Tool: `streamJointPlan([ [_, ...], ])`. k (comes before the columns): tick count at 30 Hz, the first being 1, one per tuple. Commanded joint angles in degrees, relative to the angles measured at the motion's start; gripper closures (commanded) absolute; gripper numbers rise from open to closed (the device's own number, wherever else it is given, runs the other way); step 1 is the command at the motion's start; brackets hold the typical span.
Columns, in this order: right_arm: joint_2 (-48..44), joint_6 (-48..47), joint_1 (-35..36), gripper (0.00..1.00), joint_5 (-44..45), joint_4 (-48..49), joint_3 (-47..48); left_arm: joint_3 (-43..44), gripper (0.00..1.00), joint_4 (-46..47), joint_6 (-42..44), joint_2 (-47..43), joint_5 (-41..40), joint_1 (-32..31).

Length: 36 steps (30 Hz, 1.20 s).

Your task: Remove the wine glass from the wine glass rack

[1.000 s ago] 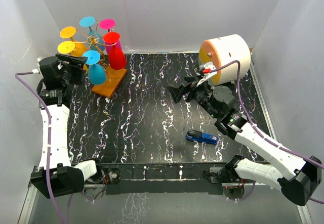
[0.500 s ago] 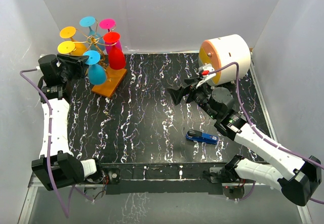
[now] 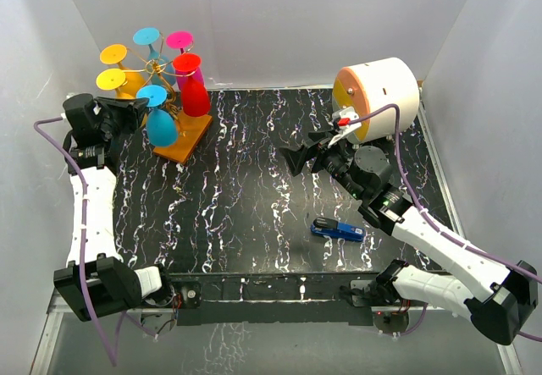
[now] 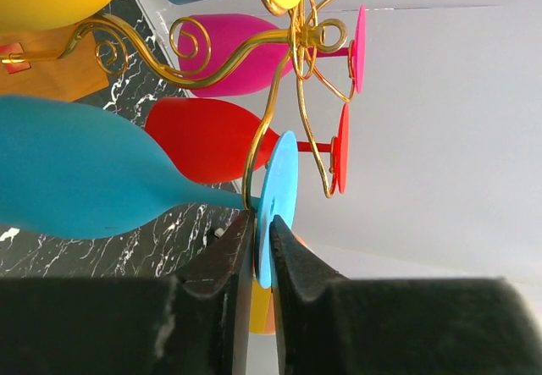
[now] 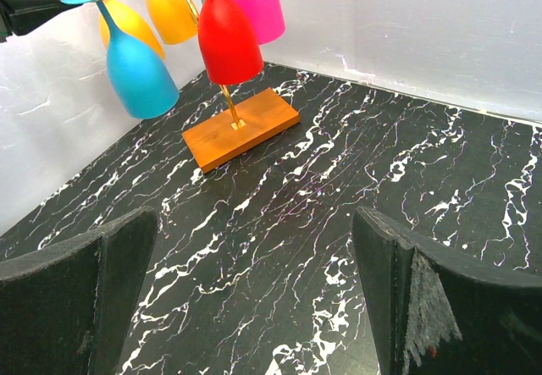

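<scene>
The wine glass rack [image 3: 183, 137] is a gold wire stand on an orange base at the far left. Several coloured glasses hang on it upside down. The blue wine glass [image 3: 161, 124] hangs on the nearest arm. In the left wrist view its bowl [image 4: 85, 172] lies to the left and its round foot [image 4: 278, 193] sits edge-on between my fingers. My left gripper [image 4: 262, 252] is shut on that foot, and the gold wire [image 4: 254, 151] still runs by the stem. My right gripper [image 3: 296, 157] hovers open over mid-table with nothing in it, facing the rack [image 5: 241, 128].
Red [image 3: 193, 87], pink [image 3: 179, 41], yellow [image 3: 112, 79] and teal [image 3: 147, 36] glasses crowd the rack. A white drum with an orange face [image 3: 377, 87] stands at the back right. A small blue object [image 3: 339, 229] lies near the right arm. White walls close in on the left and at the back.
My left gripper has moved onto the blue glass's foot and its jaws have closed on it. The right arm has not moved.
</scene>
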Motion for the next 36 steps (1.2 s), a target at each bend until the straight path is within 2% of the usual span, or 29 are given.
streamJointPlan([
  [1,-0.5,-0.1,-0.2,0.02,0.8,3.9,0.5,-0.1,0.91,0.9,-1.1,-2.3,1.4,0.6],
  [5,-0.5,-0.1,-0.2,0.02,0.7,3.9,0.4,-0.3,0.97,2.0,-2.4,-2.3,2.2,0.6],
  [11,-0.5,0.0,-0.2,0.02,0.7,4.0,0.3,0.3,1.0,2.2,-3.1,-2.3,2.2,0.8],
  [36,-0.5,-0.1,-0.2,0.02,1.2,4.0,-0.1,2.9,1.0,5.9,-5.1,-0.7,-0.2,3.4],
])
